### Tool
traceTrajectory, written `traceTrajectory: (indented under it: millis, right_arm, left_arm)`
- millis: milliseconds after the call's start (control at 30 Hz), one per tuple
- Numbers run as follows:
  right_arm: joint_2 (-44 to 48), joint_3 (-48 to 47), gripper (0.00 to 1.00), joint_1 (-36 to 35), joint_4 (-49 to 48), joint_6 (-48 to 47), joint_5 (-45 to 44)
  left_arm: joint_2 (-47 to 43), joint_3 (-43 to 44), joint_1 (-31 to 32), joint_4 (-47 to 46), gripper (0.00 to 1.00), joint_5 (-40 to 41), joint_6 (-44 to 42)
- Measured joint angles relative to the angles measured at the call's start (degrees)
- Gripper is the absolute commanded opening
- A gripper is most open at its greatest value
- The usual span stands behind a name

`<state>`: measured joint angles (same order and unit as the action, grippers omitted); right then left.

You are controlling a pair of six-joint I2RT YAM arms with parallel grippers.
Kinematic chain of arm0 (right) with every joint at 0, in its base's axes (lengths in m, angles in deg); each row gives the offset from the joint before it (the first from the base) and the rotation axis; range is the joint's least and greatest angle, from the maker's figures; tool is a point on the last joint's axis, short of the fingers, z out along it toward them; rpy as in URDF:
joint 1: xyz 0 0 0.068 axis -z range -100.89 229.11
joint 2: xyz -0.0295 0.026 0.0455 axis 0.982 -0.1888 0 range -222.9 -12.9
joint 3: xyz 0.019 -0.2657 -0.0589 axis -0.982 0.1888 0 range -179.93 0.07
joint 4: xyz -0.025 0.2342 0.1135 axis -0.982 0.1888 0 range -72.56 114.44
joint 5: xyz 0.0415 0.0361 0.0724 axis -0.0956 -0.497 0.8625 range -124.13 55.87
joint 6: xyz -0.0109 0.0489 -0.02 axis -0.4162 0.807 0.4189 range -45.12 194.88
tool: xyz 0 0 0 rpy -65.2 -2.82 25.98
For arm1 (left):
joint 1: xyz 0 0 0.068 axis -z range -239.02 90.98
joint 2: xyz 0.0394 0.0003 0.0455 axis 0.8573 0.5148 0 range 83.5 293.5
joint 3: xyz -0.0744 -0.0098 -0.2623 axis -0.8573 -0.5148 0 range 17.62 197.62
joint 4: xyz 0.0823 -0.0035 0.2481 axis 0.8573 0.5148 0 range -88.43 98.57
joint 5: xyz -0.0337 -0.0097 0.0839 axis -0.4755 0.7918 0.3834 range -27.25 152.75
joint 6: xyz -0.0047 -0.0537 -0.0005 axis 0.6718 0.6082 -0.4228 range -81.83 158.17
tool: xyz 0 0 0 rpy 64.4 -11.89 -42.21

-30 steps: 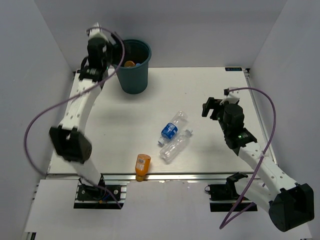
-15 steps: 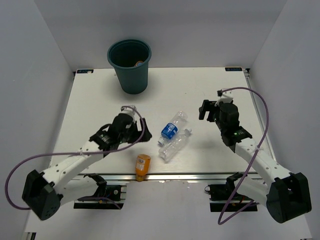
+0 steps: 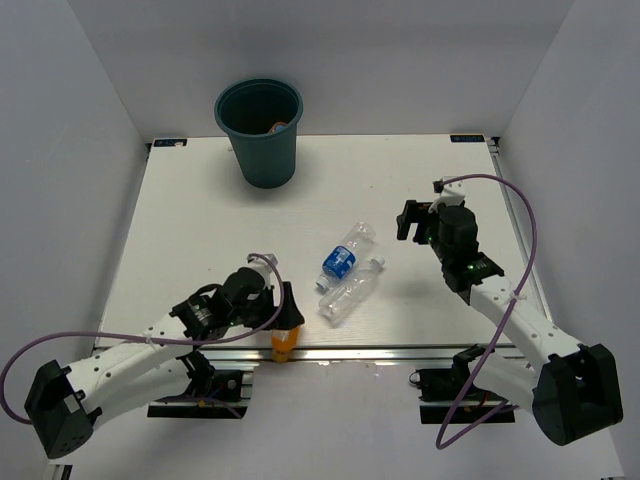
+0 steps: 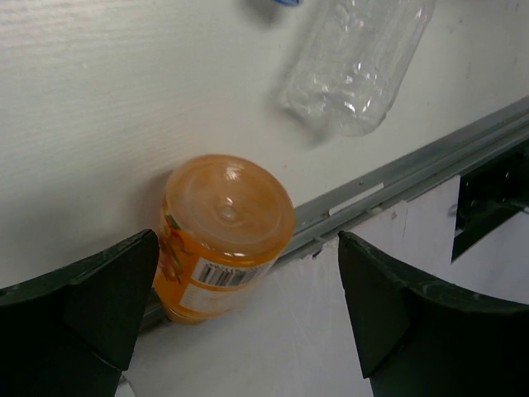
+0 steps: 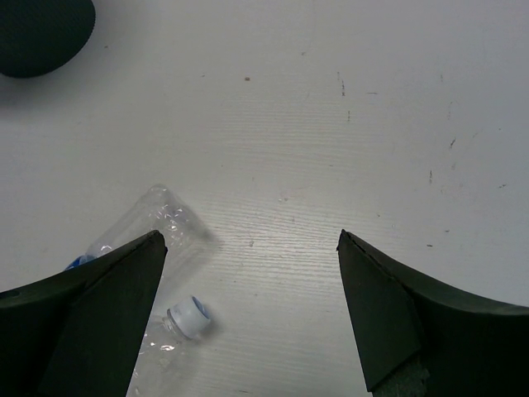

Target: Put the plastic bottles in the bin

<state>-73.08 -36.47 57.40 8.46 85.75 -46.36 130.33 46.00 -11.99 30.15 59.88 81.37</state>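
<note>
The dark teal bin (image 3: 259, 120) stands at the back left with an orange bottle (image 3: 277, 127) showing inside. A clear bottle with a blue label (image 3: 345, 256) and a plain clear bottle (image 3: 350, 292) lie side by side mid-table. An orange bottle (image 3: 285, 342) lies at the front edge. My left gripper (image 3: 285, 312) is open right over it, and the bottle (image 4: 223, 236) sits between the jaws, nearer the left finger. My right gripper (image 3: 410, 222) is open and empty, to the right of the clear bottles. The labelled bottle (image 5: 140, 219) and the plain bottle's cap (image 5: 186, 317) show by its left finger.
A metal rail (image 4: 397, 174) runs along the table's front edge right beside the orange bottle. The plain bottle (image 4: 355, 66) lies just beyond it. White walls close in the table on the left, back and right. The bin's edge shows in the right wrist view (image 5: 41, 33).
My left arm has swung from the bin down to the front edge and now hovers over the orange bottle. The right gripper shifted slightly left, then held still.
</note>
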Motion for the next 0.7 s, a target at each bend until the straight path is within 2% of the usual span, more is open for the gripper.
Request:
traceTrajectory:
  millis: [200,433,533,567,633,667,700]
  right_arm:
    - [-0.7,0.0,0.89,0.0,0.3,0.0,0.0]
    - [-1.2,0.0,0.89,0.0,0.4,-0.2,0.5]
    - [-1.5,0.0,0.89,0.1,0.5,-0.3,0.5]
    - [-1.5,0.0,0.90,0.2,0.7,-0.4,0.5]
    - [-1.5,0.0,0.89,0.3,1.0,-0.5,0.5]
    - [-1.5,0.0,0.89,0.3,1.1,-0.5,0.5]
    - [-1.5,0.0,0.89,0.3,1.3,-0.5,0.5]
  left_arm:
    - [3.6,-0.3,7.5,3.0,0.98,3.7,2.3]
    - [14.8,-0.2,12.3,4.2,0.98,10.6,3.9]
    - [18.1,1.6,13.4,3.6,0.94,13.1,3.8]
    - [18.9,2.0,13.5,3.2,0.85,13.7,3.8]
    - [19.6,2.5,13.6,3.0,0.74,15.1,3.6]
    - [19.7,2.8,13.6,3.0,0.60,16.0,3.3]
    - [19.7,3.2,13.6,3.1,0.54,16.8,3.2]
